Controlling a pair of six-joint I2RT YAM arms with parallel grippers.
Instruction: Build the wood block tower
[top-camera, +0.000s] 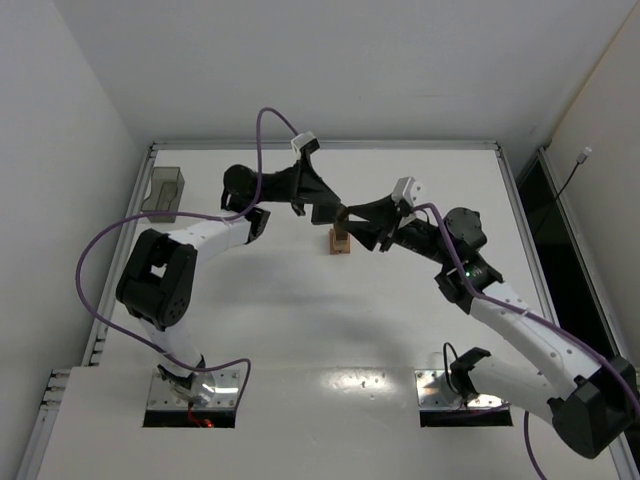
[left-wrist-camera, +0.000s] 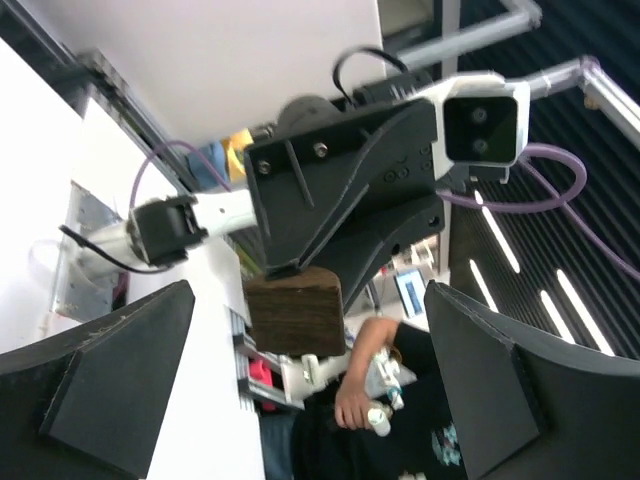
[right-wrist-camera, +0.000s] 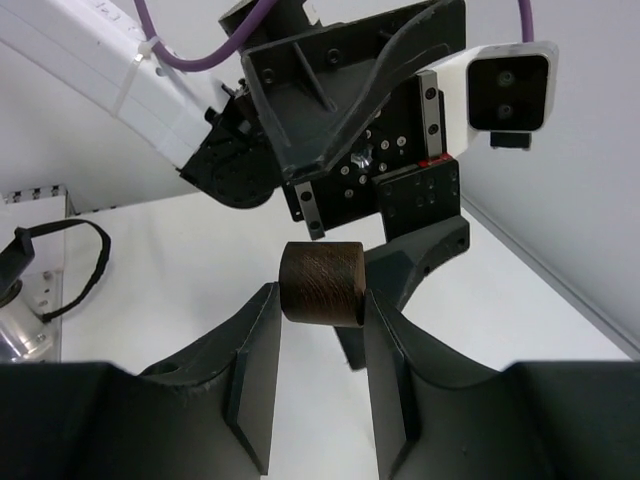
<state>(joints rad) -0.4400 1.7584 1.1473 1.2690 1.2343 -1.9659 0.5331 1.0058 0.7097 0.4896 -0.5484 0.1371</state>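
The wood block tower (top-camera: 340, 243) stands mid-table as a short stack of light tan blocks. My right gripper (top-camera: 347, 216) is shut on a dark brown block (top-camera: 342, 213) right over the stack; I cannot tell whether the block touches it. The right wrist view shows that block (right-wrist-camera: 322, 285) pinched between the fingertips of the right gripper (right-wrist-camera: 320, 300), with the stack hidden. My left gripper (top-camera: 315, 210) is open and empty just left of the block. In the left wrist view its gripper (left-wrist-camera: 310, 400) stands wide open, facing the dark block (left-wrist-camera: 295, 310) held by the right gripper.
A translucent grey bin (top-camera: 163, 192) stands at the table's far left edge. Purple cables loop over both arms. The two grippers are close together above the stack.
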